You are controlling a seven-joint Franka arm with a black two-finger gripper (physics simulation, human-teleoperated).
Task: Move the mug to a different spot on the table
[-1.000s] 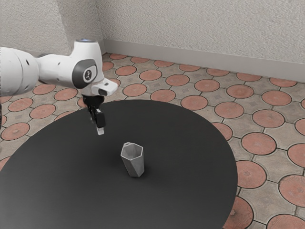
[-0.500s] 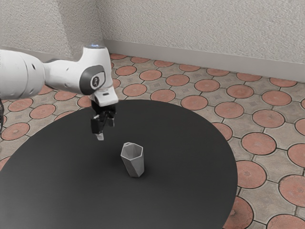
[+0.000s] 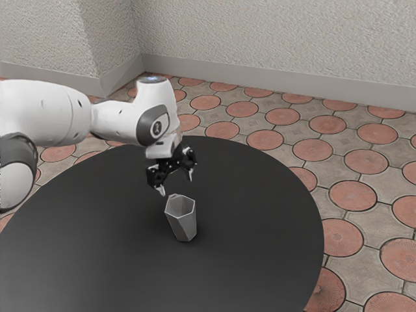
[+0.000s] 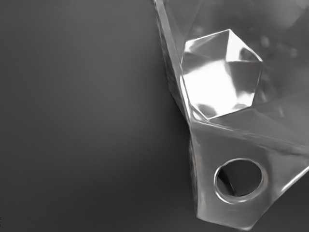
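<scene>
Exterior view: tiled floor (image 3: 351,156), then a round black bench (image 3: 260,214), with the white arm (image 3: 58,120) coming in from the exterior view's left. The grey faceted mug (image 3: 181,218) stands upright near the bench's middle, well apart from every edge. The pincer (image 3: 176,183) hovers just above the mug's rim, a bit toward its far side. Its fingers are spread wide, holding nothing and not touching the mug.

Step in hand, my read: line up and descend for the grasp. To do it well:
- Centre the pincer over the mug first, since it looks offset.
- Turn the wrist so the 2 fingers meet 2 opposite flat facets, or straddle 1 wall at the rim, away from the handle.
- Come down straight and slow so a fingertip doesn't clip the rim and tip the mug.
- Grip high, because the walls taper toward the base.
- Close fully before lifting.

The wrist view adds a look down into the mug (image 4: 227,96). It gives the glossy faceted inside and the handle tab with its round hole (image 4: 240,180), so it tells which way the handle points. The exterior view adds the finger spread, the gap to the rim, and the bare bench on all sides for picking the new spot
</scene>
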